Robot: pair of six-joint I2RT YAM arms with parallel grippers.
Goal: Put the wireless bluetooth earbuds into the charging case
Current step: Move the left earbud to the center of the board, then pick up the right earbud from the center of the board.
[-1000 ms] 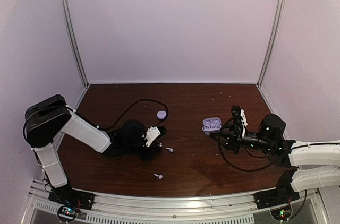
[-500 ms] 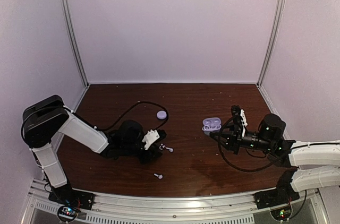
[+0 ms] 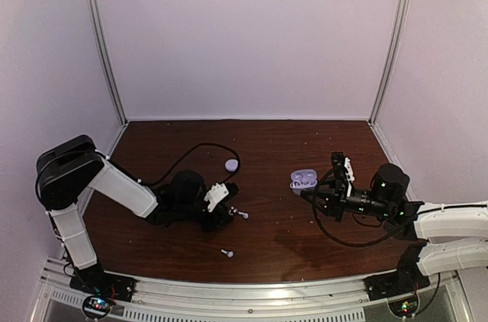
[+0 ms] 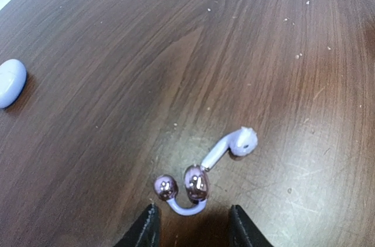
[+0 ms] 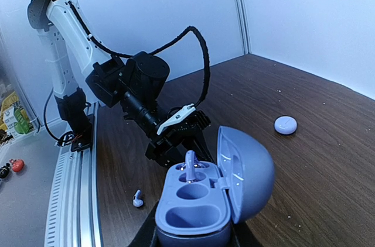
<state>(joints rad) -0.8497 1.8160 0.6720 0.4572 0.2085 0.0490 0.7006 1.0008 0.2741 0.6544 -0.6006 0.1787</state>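
My left gripper (image 4: 192, 230) is open and low over the table. Just ahead of its jaws lies a clip-type earbud (image 4: 183, 190) with two shiny bulbs on a lilac bridge. A whitish stemmed earbud (image 4: 232, 146) touches it on the far right. In the top view these lie by the left gripper (image 3: 226, 211), with the stemmed earbud (image 3: 243, 214) just right of it. Another stemmed earbud (image 3: 226, 252) lies nearer the front edge; it also shows in the right wrist view (image 5: 137, 199). My right gripper (image 5: 193, 240) is shut on the open lilac charging case (image 5: 196, 209), which has one earbud (image 5: 190, 164) seated in it.
A closed round lilac case (image 3: 232, 163) lies at mid-table behind the left arm, also seen in the left wrist view (image 4: 10, 82) and the right wrist view (image 5: 285, 124). The left arm's black cable (image 3: 191, 152) loops over the table. White walls enclose the table (image 3: 274, 238).
My left gripper has shifted very slightly beside the two earbuds. The right arm and the case have not moved.
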